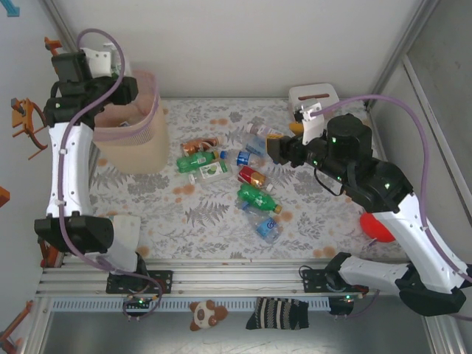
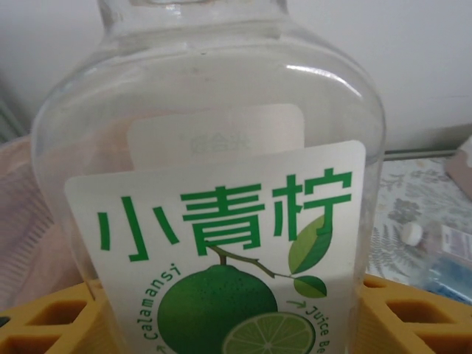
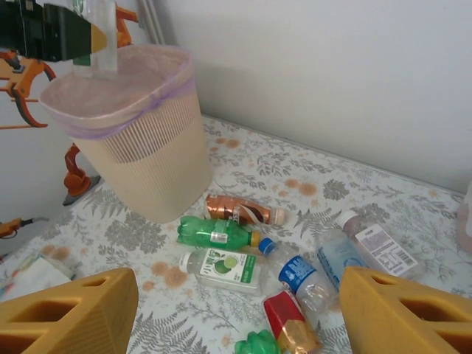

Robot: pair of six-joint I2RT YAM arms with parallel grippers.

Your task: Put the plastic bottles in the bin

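Over the bin [image 3: 144,140], left claw [image 2: 232,324] gripping clear bottle [image 2: 214,110] — lime label [image 2: 221,243] close-up, right claw [image 3: 236,313] open, empty.

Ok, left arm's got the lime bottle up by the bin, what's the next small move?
Probably open the left pincer and let go. It is shut on the clear lime-label bottle, and the right wrist view shows that bottle hanging above the open bin, so it should drop inside.

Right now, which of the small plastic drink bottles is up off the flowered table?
The clear bottle with the white lime label, clamped in the left gripper above the tall pale-pink bin; the other bottles rest on the table.
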